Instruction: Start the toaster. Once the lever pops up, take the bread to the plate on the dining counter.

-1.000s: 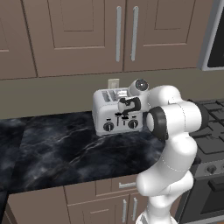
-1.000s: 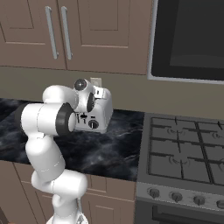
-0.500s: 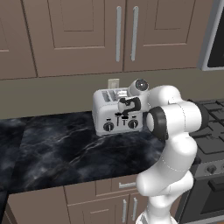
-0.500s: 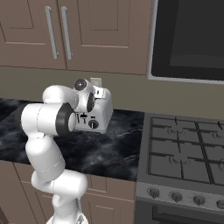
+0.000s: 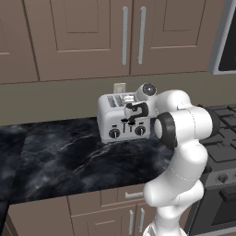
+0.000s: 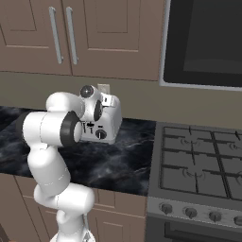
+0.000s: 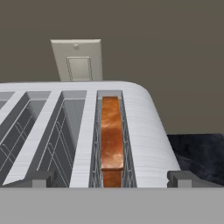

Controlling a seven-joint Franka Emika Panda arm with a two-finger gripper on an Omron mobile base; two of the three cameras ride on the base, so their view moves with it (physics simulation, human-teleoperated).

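The silver toaster (image 5: 113, 119) (image 6: 110, 124) stands at the back of a black marble kitchen counter (image 5: 60, 156), against the wall. In the hand view I look down along its top (image 7: 144, 127); the bread (image 7: 112, 135), brown-orange, sits low in the rightmost slot and the other slots look empty. My gripper (image 5: 132, 118) (image 7: 114, 179) hovers over the toaster's front edge, open wide, one fingertip (image 7: 39, 178) left of the bread's slot and the other beyond the toaster's right side, touching nothing. The plate and the dining counter are out of view.
A wall light switch sits just behind the toaster. A gas stove (image 6: 198, 160) adjoins the counter on the right, under a dark microwave (image 6: 203, 42). Brown wall cabinets (image 5: 92, 37) hang above.
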